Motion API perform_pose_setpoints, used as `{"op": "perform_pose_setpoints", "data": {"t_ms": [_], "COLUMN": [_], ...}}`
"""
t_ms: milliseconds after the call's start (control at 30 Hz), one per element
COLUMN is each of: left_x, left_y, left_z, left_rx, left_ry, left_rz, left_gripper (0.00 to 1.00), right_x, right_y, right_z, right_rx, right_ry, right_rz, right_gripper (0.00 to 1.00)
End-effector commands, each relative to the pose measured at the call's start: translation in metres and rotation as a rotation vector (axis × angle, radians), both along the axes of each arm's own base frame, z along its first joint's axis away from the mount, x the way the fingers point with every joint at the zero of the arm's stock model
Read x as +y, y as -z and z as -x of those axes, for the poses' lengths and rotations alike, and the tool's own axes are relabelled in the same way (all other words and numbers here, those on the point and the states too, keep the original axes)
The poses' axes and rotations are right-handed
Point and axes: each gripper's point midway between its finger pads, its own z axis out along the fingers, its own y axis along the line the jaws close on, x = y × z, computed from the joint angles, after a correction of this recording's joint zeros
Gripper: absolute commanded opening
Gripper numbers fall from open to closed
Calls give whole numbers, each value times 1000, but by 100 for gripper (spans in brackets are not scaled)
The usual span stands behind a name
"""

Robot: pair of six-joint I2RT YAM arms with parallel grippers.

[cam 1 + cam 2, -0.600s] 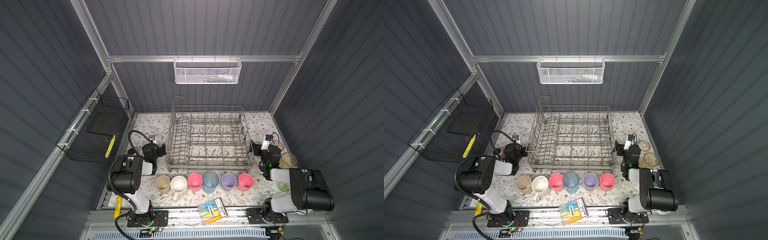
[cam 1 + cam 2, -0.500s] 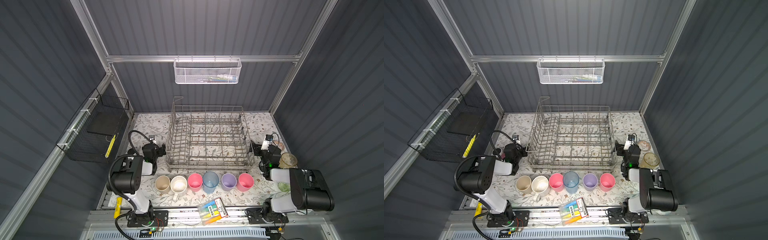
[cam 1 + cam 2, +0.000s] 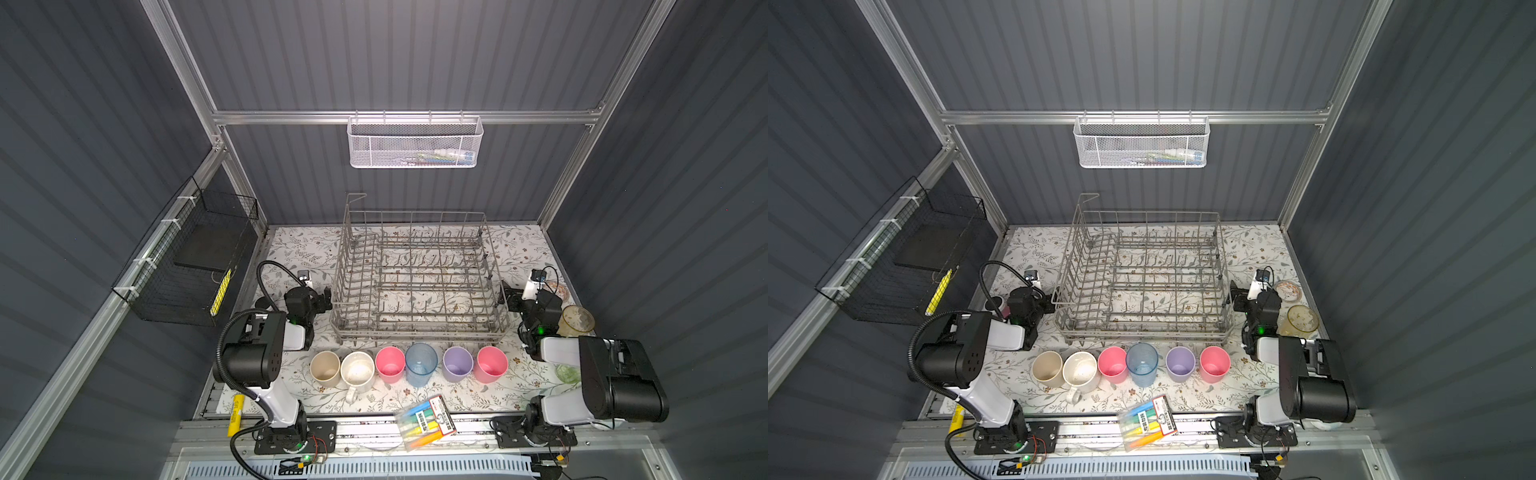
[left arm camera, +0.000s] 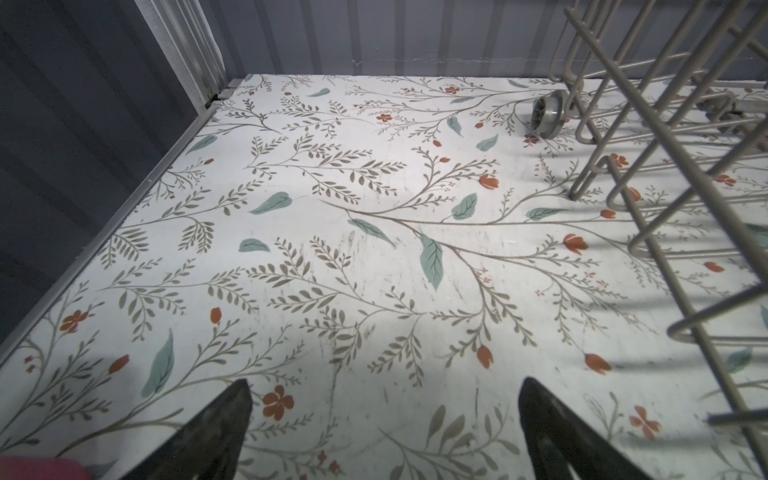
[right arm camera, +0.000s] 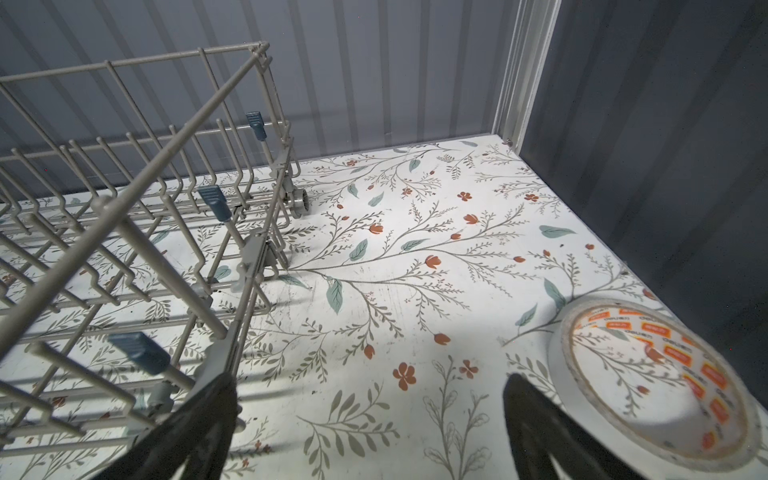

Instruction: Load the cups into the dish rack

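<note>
Standing upright in a row in front of the empty dish rack (image 3: 417,332), six cups (image 3: 421,363) look light, stiff, slick: pinch a wall at the rim. Agape, empty: left gripper (image 4: 384,386), right gripper (image 5: 370,382).

I see a floral mat (image 3: 299,249) covering the table. High above the mat's far edge hangs a white mesh basket (image 3: 413,143); the coloured items inside are too blurred for me to name. Off the mat's left edge a black wire basket (image 3: 187,266) holds a black slab (image 3: 208,249) and a yellow pen (image 3: 220,286). A marker pack (image 3: 426,422) overhangs the mat's front edge. A tape roll (image 5: 652,374) lies flat at the mat's right edge. A yellow tube (image 3: 237,415) lies just off the mat's front left corner.
</note>
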Motion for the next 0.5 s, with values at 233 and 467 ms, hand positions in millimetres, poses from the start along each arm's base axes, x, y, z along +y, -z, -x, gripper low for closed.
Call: {"op": "perform_pose_setpoints", "data": {"t_ms": [233, 467], "left_x": [-5, -5], "left_y": [2, 1], "left_z": [0, 0], "left_rx": [1, -3], "left_ry": [25, 24], "left_rz": [-14, -15], "left_gripper": [100, 100], "right_x": [9, 10], "right_y": [-3, -3], "right_z": [-3, -2], "right_rx": [-12, -11], "right_ry": [-43, -44], "right_rz": [5, 5], "right_gripper": [99, 99]}}
